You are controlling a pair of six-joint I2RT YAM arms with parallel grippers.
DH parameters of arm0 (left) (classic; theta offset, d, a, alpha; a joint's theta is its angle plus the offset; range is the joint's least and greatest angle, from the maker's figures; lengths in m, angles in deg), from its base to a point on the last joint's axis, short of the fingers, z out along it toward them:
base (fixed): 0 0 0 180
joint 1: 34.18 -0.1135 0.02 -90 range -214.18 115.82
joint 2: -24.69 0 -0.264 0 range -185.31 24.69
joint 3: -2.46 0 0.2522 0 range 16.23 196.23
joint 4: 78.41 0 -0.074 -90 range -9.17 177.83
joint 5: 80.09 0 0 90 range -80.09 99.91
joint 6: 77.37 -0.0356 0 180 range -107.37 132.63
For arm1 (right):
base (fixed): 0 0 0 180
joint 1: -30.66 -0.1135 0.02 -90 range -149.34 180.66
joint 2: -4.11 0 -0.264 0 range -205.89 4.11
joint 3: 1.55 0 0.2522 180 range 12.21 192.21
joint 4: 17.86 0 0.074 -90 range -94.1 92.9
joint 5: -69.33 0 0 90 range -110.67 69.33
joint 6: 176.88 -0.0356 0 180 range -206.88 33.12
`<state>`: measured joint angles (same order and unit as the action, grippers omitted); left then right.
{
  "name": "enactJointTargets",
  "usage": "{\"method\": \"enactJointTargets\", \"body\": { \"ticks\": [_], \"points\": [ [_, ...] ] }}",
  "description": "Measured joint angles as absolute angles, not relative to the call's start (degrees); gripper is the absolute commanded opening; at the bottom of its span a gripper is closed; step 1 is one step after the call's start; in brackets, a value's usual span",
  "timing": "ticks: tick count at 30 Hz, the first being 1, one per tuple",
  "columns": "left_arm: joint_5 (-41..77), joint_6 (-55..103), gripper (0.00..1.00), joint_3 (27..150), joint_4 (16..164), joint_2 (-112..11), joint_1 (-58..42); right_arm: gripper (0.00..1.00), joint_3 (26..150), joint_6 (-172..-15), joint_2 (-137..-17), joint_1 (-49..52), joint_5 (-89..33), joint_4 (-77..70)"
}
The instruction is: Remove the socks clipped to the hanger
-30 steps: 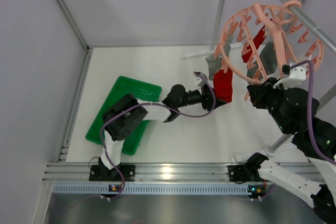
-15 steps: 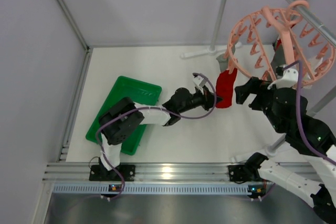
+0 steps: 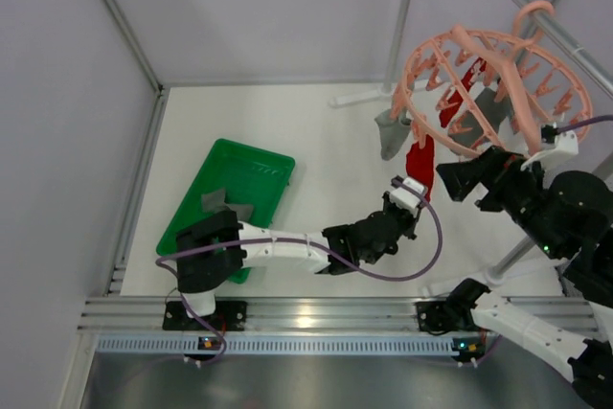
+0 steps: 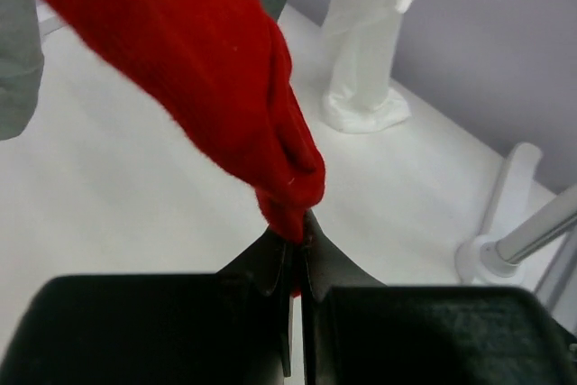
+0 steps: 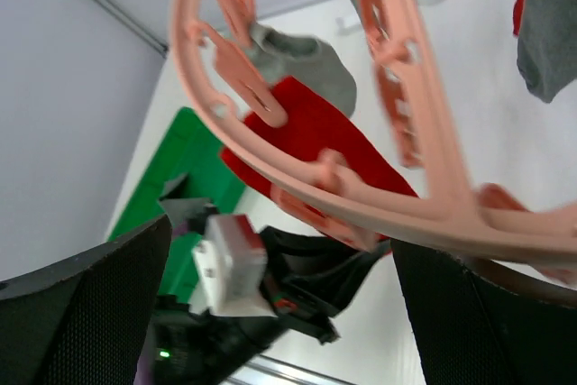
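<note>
The left gripper (image 4: pixel 296 242) is clenched on the toe of a red sock (image 4: pixel 207 69), which hangs at the 7 o'clock edge of the hanger (image 3: pixel 410 83), itself at 1 o'clock in the top view. The right gripper (image 3: pixel 458 179) stands wide apart, holding nothing. The clip (image 5: pixel 259 102) seems not yet released, though it is blurred. A pull may swing the unheld hanger, or the toe may slip out.

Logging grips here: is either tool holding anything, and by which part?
The left tool pinches the red sock by its bottom tip; the right tool is open, holding nothing.
</note>
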<state>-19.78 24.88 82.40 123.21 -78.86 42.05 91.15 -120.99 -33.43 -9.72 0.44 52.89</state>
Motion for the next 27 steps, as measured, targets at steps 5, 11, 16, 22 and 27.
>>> {"method": "enactJointTargets", "body": {
  "ticks": [5,11,16,22,27],
  "points": [
    [-29.2,20.8,0.0,84.8,120.2,-81.5,44.4,0.98,97.1,-121.6,-36.0,-9.7,-3.6,52.7],
    [-37.5,16.1,0.0,86.5,118.6,-83.1,47.2,0.92,97.1,-122.3,-39.7,-9.7,-8.0,52.5],
    [-40.0,14.5,0.0,86.5,117.5,-83.2,48.8,0.88,97.1,-122.4,-43.2,-9.7,-9.0,52.3],
    [-42.1,12.3,0.0,86.5,116.0,-83.2,48.7,0.84,97.0,-122.5,-42.5,-9.7,-10.0,52.5],
    [-42.8,12.1,0.0,86.6,115.9,-83.4,48.8,0.78,93.2,-122.4,-38.2,-9.7,-8.7,49.8]
  ]
}}
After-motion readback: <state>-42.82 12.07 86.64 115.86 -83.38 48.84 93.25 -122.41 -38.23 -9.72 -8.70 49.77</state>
